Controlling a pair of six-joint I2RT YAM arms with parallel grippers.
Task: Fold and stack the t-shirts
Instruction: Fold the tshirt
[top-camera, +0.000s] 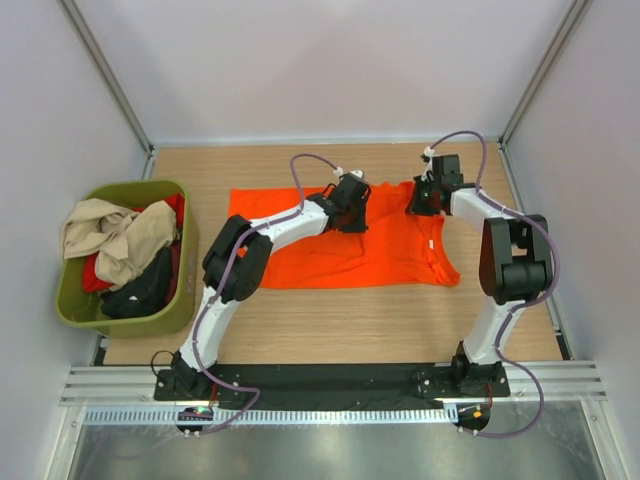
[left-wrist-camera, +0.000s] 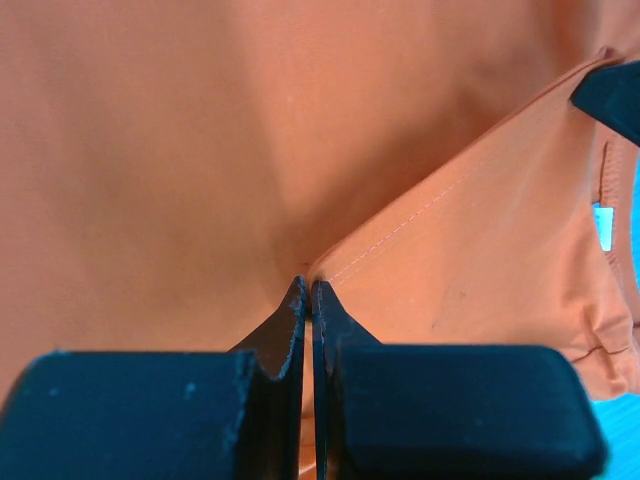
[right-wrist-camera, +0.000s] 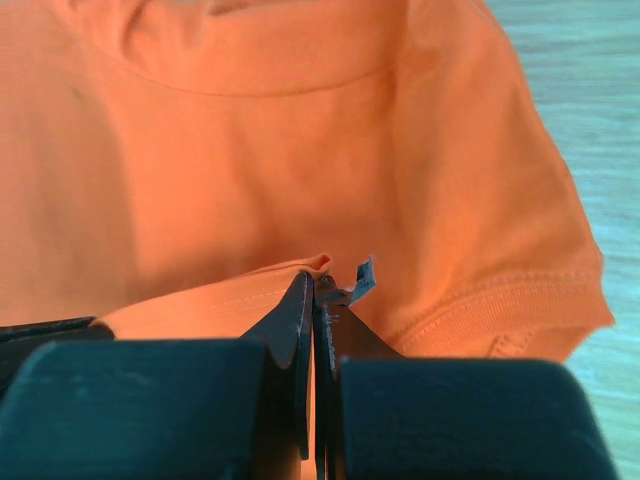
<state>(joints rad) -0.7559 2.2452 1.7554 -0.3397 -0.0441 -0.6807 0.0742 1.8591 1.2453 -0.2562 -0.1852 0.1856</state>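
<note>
A bright orange t-shirt (top-camera: 340, 250) lies spread on the wooden table, with a fold inside its far edge lifted. My left gripper (top-camera: 350, 205) is shut on the shirt's stitched fold (left-wrist-camera: 400, 225) near the far middle. My right gripper (top-camera: 428, 195) is shut on another part of that fold, to the right. In the right wrist view the round neck (right-wrist-camera: 250, 70) and a sleeve (right-wrist-camera: 520, 250) lie beyond the jaws. More shirts, beige (top-camera: 110, 235), red (top-camera: 95, 275) and black (top-camera: 140, 290), are piled in the tub.
An olive-green plastic tub (top-camera: 175, 310) stands at the table's left edge. White walls close the back and both sides. Bare wood (top-camera: 330, 320) lies between the shirt and the black base rail (top-camera: 330, 380).
</note>
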